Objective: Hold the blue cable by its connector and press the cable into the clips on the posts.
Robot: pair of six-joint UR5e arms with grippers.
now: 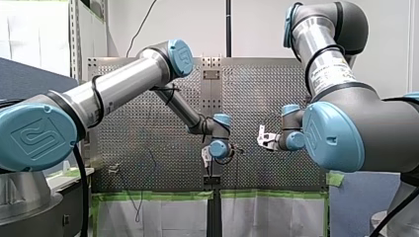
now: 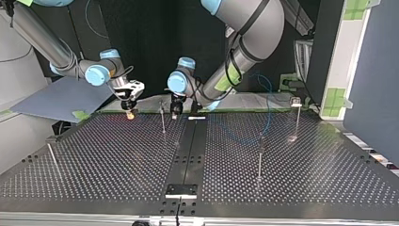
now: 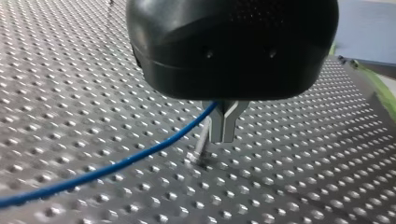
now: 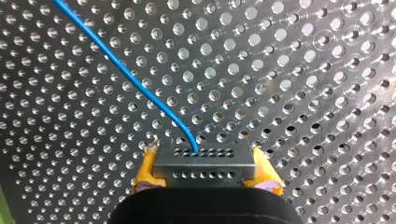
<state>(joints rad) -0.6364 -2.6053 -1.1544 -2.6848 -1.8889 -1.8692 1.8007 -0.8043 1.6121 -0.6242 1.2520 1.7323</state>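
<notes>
In the right wrist view, my right gripper (image 4: pixel 205 179) has its yellow pads (image 4: pixel 145 169) shut on a grey connector block (image 4: pixel 205 164). The blue cable (image 4: pixel 126 74) leaves the block and runs away over the perforated table. My left gripper (image 3: pixel 223 133), black with metal fingers, is shut. The blue cable (image 3: pixel 116 163) runs into the fork where its fingers meet, just above a thin post (image 3: pixel 201 147). In the top view, my right gripper (image 2: pixel 129 107) hangs at the left and my left gripper (image 2: pixel 176 109) near the middle, beside a post (image 2: pixel 163 117).
More thin posts stand on the table (image 2: pixel 117 160): one at the top view's left (image 2: pixel 51 157), one right of centre (image 2: pixel 260 157), and one at the far right (image 2: pixel 297 117). A dark strip (image 2: pixel 188 155) runs down the table's middle. Green tape marks the far edge.
</notes>
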